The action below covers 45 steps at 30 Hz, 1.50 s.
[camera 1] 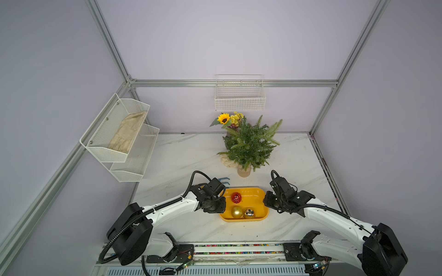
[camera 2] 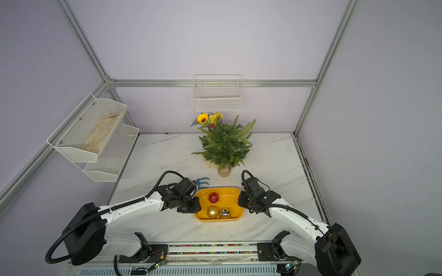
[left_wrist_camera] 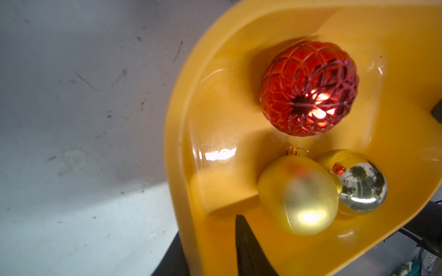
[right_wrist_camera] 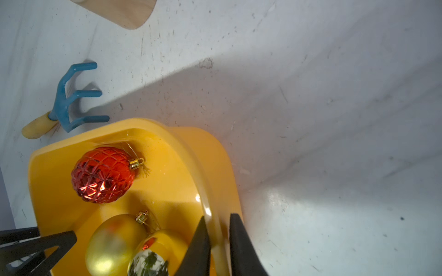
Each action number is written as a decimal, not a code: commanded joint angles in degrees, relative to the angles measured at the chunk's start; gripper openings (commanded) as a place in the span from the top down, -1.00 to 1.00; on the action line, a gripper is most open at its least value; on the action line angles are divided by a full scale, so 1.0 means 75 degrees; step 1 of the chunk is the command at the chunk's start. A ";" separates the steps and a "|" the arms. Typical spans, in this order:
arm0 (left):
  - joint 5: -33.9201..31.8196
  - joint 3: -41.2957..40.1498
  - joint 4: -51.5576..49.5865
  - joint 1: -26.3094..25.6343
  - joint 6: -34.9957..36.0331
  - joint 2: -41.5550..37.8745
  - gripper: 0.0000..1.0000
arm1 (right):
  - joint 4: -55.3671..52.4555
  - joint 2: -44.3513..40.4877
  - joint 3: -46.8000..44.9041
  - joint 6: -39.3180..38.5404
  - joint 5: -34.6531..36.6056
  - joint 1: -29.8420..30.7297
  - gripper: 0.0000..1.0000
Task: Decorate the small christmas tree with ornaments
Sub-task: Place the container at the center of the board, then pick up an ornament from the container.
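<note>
Bracing the yellow tray [left_wrist_camera: 172, 143]
Right fingers [right_wrist_camera: 201, 241] are opening around its rim; whether left fingers [left_wrist_camera: 246, 251] are gripping is unclear — red bauble [right_wrist_camera: 102, 174] looking light, slick, brittle, its gold cap [right_wrist_camera: 136, 163] offering the surest hold.

Small christmas tree [camera 1: 248, 143], green, feathery, pale wooden stump: I am seeing it standing upright. Lying in yellow tray [camera 1: 254, 199] in front of it: red faceted bauble [camera 1: 236, 197], resting alone; matte gold bauble [camera 1: 237, 212] touching mirror gold bauble [camera 1: 249, 213].

Two white-shelled arms [camera 1: 172, 211], bulky black joint housings [camera 1: 130, 236], ribbed black cables [camera 1: 165, 203], tapered black claw fingers [right_wrist_camera: 198, 246]
</note>
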 commanded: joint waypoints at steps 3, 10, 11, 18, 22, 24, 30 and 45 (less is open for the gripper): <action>-0.0317 0.0253 -0.0092 -0.0045 -0.0188 -0.0181 0.17 | -0.0351 -0.0201 -0.0004 0.0060 0.0349 0.0011 0.38; -0.0935 0.0534 -0.0989 -0.0005 -0.0075 -0.0435 -0.10 | -0.1208 -0.0270 0.0677 -0.0033 0.1162 0.0073 -0.08; -0.1088 0.0598 -0.1181 0.0006 -0.0061 -0.0486 -0.11 | -0.1329 -0.0337 0.0785 -0.0026 0.1261 0.0126 -0.10; -0.1342 0.0772 -0.1686 0.0528 0.0158 -0.1076 -0.19 | -0.1566 -0.0016 0.1554 0.0239 0.1998 0.1405 -0.16; -0.0836 0.0662 -0.1475 0.1362 0.0636 -0.1516 -0.21 | -0.1391 0.0770 0.2026 0.0358 0.2261 0.2235 -0.20; -0.0654 0.0665 -0.1393 0.1788 0.0922 -0.1665 -0.22 | -0.1455 0.1152 0.2263 0.0357 0.2430 0.2455 -0.21; -0.0239 0.0908 -0.1479 0.2439 0.1627 -0.1595 -0.22 | -0.1466 0.2160 0.3120 0.0172 0.2662 0.3270 -0.24; -0.0367 0.1601 -0.2387 0.4287 0.3194 -0.1901 -0.39 | -0.3155 0.6105 0.6349 -0.1048 0.3770 0.3913 -0.59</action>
